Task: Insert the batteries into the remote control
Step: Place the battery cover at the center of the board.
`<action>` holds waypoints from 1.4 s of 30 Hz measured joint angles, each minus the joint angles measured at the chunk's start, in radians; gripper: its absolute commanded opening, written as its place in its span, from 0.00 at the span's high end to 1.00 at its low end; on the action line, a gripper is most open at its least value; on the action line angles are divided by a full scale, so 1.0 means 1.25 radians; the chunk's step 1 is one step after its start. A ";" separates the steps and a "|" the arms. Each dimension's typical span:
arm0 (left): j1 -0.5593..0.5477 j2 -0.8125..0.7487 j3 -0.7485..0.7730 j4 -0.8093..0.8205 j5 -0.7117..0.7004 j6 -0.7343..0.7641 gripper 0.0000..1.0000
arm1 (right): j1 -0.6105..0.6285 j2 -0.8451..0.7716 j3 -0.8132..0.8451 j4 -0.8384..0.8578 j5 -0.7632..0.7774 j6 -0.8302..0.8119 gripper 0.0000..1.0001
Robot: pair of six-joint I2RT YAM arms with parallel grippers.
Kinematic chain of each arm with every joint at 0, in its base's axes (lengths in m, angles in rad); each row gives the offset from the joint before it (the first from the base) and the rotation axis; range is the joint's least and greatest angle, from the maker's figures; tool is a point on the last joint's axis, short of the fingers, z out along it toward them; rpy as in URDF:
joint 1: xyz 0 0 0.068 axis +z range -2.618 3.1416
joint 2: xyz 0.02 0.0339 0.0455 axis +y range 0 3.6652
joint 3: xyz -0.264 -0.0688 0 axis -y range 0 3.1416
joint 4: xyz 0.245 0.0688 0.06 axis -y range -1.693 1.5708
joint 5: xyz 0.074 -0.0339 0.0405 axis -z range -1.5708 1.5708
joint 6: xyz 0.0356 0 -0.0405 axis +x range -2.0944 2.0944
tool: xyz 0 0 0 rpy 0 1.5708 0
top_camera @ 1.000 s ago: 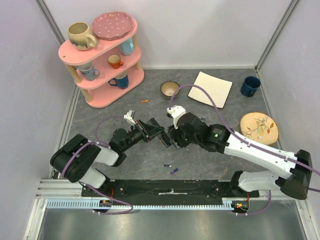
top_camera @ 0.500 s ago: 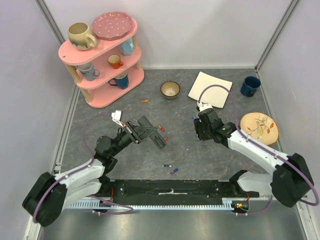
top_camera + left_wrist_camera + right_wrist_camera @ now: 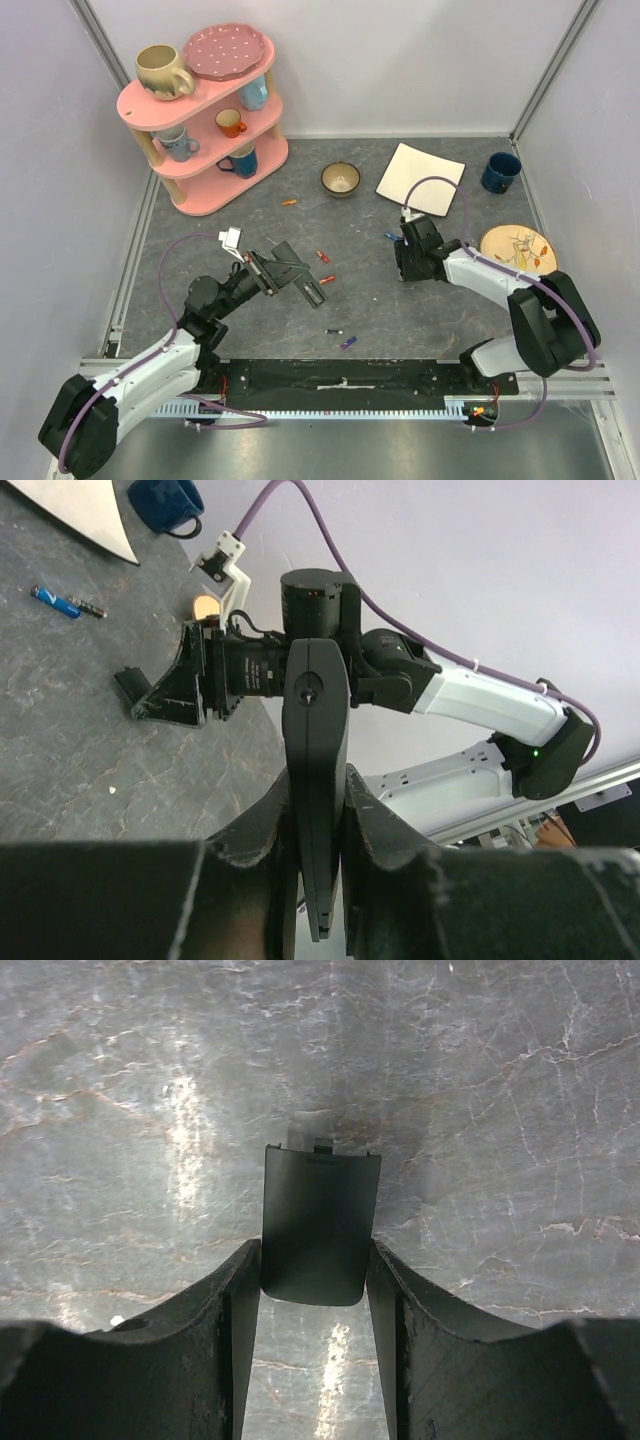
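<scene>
**While the left clamps the remote, the right pinches its cover**

As the arms stand apart over the grey table [image 3: 450,320], your left gripper [image 3: 283,268] is clenched on the remote [image 3: 310,288]; in the left wrist view the fingers [image 3: 365,810] press both flat faces of the black bar, which stands on edge with its far end aimed down the picture. The remote sits left of the table's middle, reaching out of the jaws toward the lower right.

Your right gripper [image 3: 404,268] is part-closed on a small black cover [image 3: 320,1225]; the right wrist view shows the panel wedged between the two fingers [image 3: 240,1330], its clipped end pointing away from the wrist, the stone-pattern surface right behind it; whether it touches the table you cannot tell.

The batteries [image 3: 323,256] lie loose on the table: two red ones just beside the remote's tip; a blue battery [image 3: 391,237] near the right gripper; an orange battery [image 3: 289,202] up by the pink shelf [image 3: 210,190]; a dark one and a purple one close together nearer the bases.
</scene>
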State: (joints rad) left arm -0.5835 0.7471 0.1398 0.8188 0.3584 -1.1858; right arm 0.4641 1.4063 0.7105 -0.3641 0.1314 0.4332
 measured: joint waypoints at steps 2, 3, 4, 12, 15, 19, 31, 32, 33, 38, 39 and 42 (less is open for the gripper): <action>0.003 0.000 -0.001 -0.009 0.009 0.001 0.98 | -0.009 0.017 0.000 0.004 -0.004 -0.003 0.47; 0.003 -0.001 -0.002 -0.013 0.011 0.001 0.98 | -0.013 0.024 0.000 0.005 -0.006 -0.003 0.46; 0.004 -0.002 -0.002 -0.016 0.013 0.001 0.98 | -0.015 0.032 0.000 0.005 -0.010 -0.004 0.45; 0.004 -0.001 -0.008 -0.020 0.015 0.005 0.98 | -0.018 0.037 0.003 0.016 -0.032 -0.005 0.29; 0.004 0.005 -0.008 -0.020 0.015 0.005 0.98 | -0.018 0.037 0.004 0.019 -0.038 -0.005 0.26; 0.004 0.014 -0.008 -0.020 0.015 0.005 0.98 | -0.019 0.031 0.004 0.013 -0.039 -0.003 0.24; 0.004 0.071 -0.013 0.009 0.013 0.005 0.98 | 0.047 -0.221 0.042 -0.045 0.057 0.003 0.02; 0.004 0.081 -0.014 0.018 0.014 0.005 0.98 | 0.068 -0.228 0.043 -0.049 0.078 0.000 0.02; 0.004 0.092 -0.014 0.026 0.014 0.005 0.98 | 0.091 -0.228 0.046 -0.058 0.112 -0.003 0.02; 0.005 0.131 -0.014 0.047 0.014 0.005 0.98 | 0.205 -0.147 0.097 -0.142 0.335 0.008 0.02; 0.005 0.133 -0.014 0.047 0.013 0.005 0.98 | 0.212 -0.138 0.103 -0.153 0.369 0.020 0.02; 0.005 0.136 -0.014 0.047 0.008 0.005 0.98 | 0.211 -0.139 0.105 -0.172 0.463 0.055 0.02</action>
State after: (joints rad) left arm -0.5777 0.9176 0.1223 0.8772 0.3687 -1.1801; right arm 0.7277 1.2324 0.8421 -0.5793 0.7101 0.5018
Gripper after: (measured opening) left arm 0.240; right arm 0.978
